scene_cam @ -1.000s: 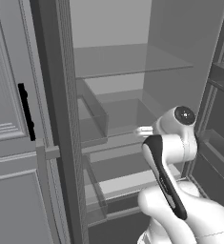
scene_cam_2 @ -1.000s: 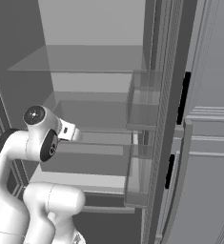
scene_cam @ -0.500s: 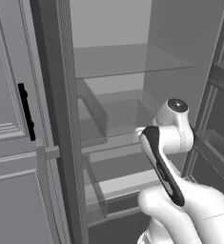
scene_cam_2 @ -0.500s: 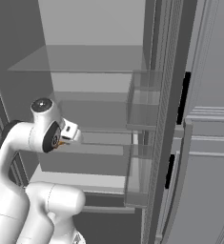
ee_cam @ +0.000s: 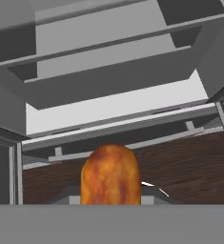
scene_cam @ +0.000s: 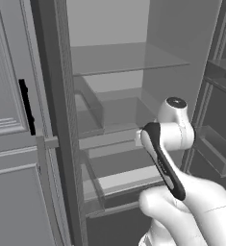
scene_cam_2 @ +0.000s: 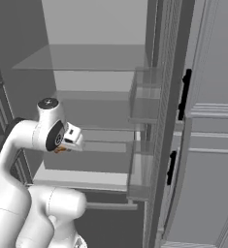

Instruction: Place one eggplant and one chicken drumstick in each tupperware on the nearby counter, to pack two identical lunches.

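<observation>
Golden-brown, the drumstick [ee_cam: 111, 175] rises at the bottom centre of the hand view, gripped between the gripper's well-parted fingers [ee_cam: 111, 198], with fridge shelves [ee_cam: 113, 107] and a dark wood floor [ee_cam: 189, 167] beyond. From the right base view only an orange sliver of it peeks under the hand [scene_cam_2: 72, 137], in front of the open fridge. From the left, the arm [scene_cam: 169, 144] covers it; a black door handle [scene_cam: 26, 105] shows.

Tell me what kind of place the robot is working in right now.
Most likely a kitchen, at an open fridge: glass shelves and clear door bins sit between grey panelled cabinet doors with black handles. A browned chicken drumstick sits at the hand.
</observation>
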